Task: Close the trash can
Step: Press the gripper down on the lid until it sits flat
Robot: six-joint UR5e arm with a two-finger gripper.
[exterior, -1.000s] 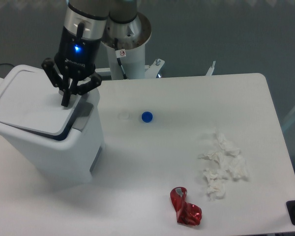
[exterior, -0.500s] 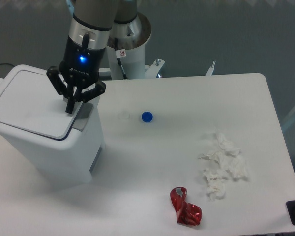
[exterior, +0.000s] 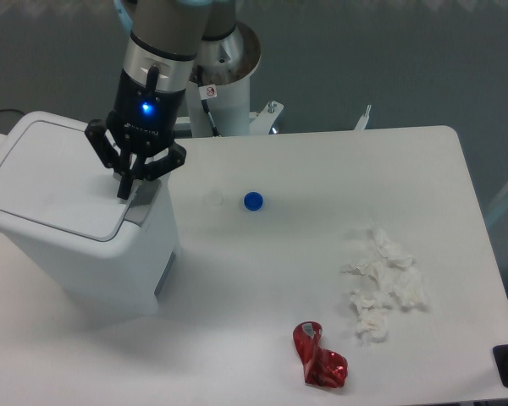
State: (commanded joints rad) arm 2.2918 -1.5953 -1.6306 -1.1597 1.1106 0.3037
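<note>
The trash can point(exterior: 85, 245) is a large white boxy bin at the left of the table. Its flat lid point(exterior: 55, 178) lies down flush on the rim, and a grey push-tab point(exterior: 146, 193) shows at the right edge. My gripper point(exterior: 124, 193) hangs tilted over that right edge of the lid, fingers together and shut on nothing, with the tip at the lid surface beside the tab.
A blue bottle cap point(exterior: 253, 200) and a faint clear cap point(exterior: 213, 200) lie right of the bin. Crumpled white tissues point(exterior: 383, 283) sit at the right, a crushed red can point(exterior: 320, 357) near the front edge. The robot base point(exterior: 224, 76) stands behind the table.
The lid was propped up at its right side with a dark gap showing; it has dropped flat onto the bin. My gripper moved slightly right and down with it.
</note>
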